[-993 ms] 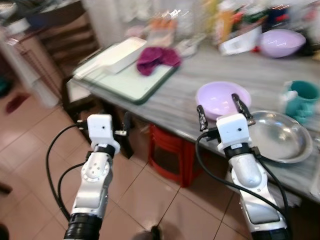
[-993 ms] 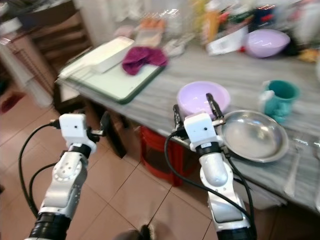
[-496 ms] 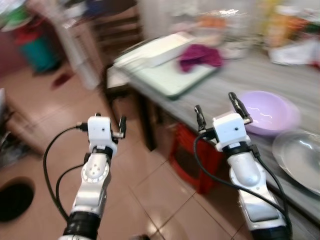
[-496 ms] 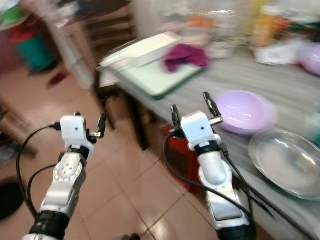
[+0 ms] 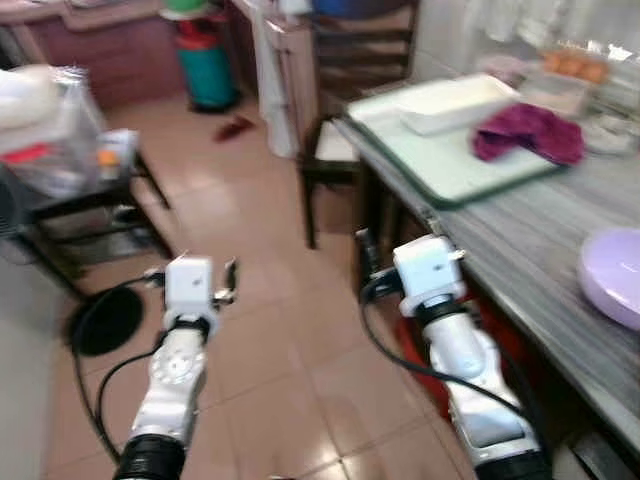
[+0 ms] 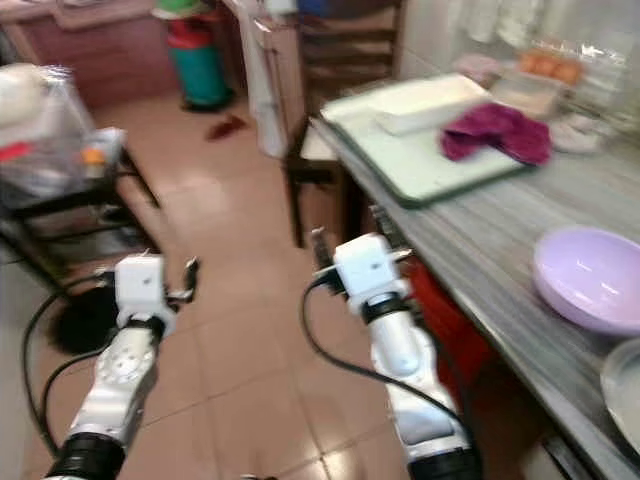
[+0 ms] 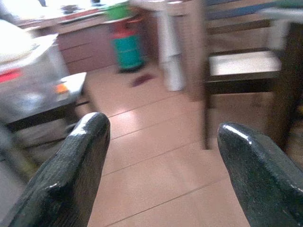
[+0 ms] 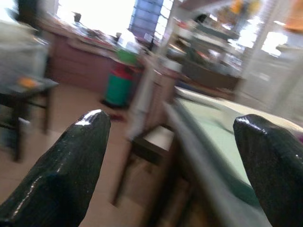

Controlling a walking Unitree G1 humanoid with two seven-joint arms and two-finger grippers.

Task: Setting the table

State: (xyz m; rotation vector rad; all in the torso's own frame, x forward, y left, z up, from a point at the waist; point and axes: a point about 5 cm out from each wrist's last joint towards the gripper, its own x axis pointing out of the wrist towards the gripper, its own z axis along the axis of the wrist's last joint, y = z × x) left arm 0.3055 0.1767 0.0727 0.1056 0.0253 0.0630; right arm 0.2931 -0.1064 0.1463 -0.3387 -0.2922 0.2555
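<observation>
A grey table [image 5: 560, 250] runs along the right. On it lie a lilac bowl [image 5: 612, 288], a green tray [image 5: 450, 160] with a white dish [image 5: 455, 100], and a magenta cloth [image 5: 530, 135]. The rim of a metal plate [image 6: 622, 385] peeks in at the right edge. My right gripper [image 5: 410, 245] is held up beside the table's near edge, open and holding nothing, its fingertips [image 8: 71, 161] spread wide. Over the tiled floor to the left, my left gripper [image 5: 190, 268] is open too, with nothing between its fingers [image 7: 71, 170].
A dark wooden chair [image 5: 340, 150] stands at the table's far end. A low black stand [image 5: 80, 195] with plastic bags is on the left, with a black round object [image 5: 105, 320] on the floor beside it. A green cylinder [image 5: 205, 70] stands at the back.
The whole view has swung to the left, so the table now lies at the right edge. Both grippers keep the same open pose in front of me.
</observation>
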